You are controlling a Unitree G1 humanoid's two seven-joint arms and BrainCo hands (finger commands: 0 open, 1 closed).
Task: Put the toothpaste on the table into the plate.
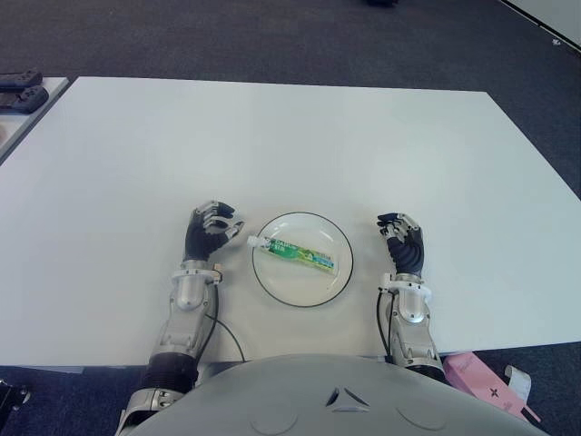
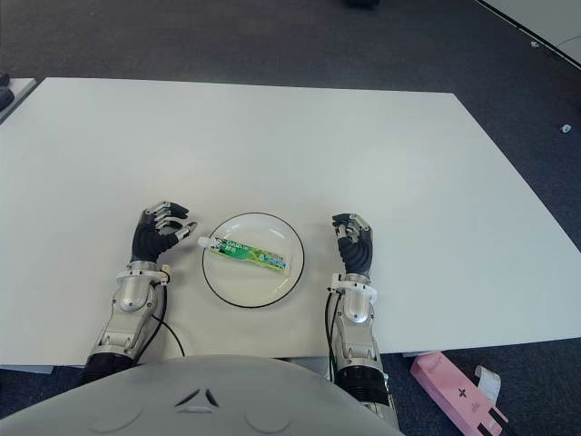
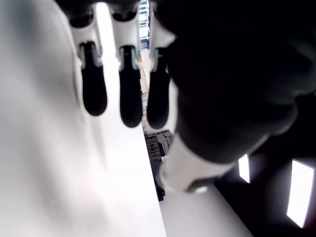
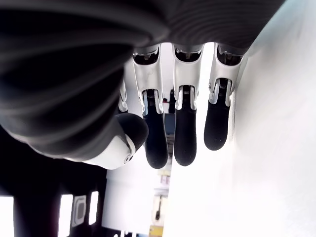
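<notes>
The toothpaste (image 1: 293,253) lies flat inside the plate (image 1: 336,282), running from its white cap at the plate's left edge toward the right, so the placing looks done and, as far as I can judge, nothing is left but to keep both hands clear. The plate sits on the white tabletop (image 1: 290,145) at its near edge, between the two hands. The left robot hand (image 1: 211,231) shows just left of the plate, fingers loosely curled with a gap between thumb and fingertips and nothing held; its thumb tip is close to the tube's cap, though I cannot tell whether they touch. The right robot hand (image 1: 404,243) shows just right of the plate, fingers relaxed and empty. The wrist views show only dark fingers against the pale tabletop, not the tube. Dark controllers (image 1: 20,89) at the far left and a pink box (image 1: 481,377) at the near right are cut off or partly hidden.
</notes>
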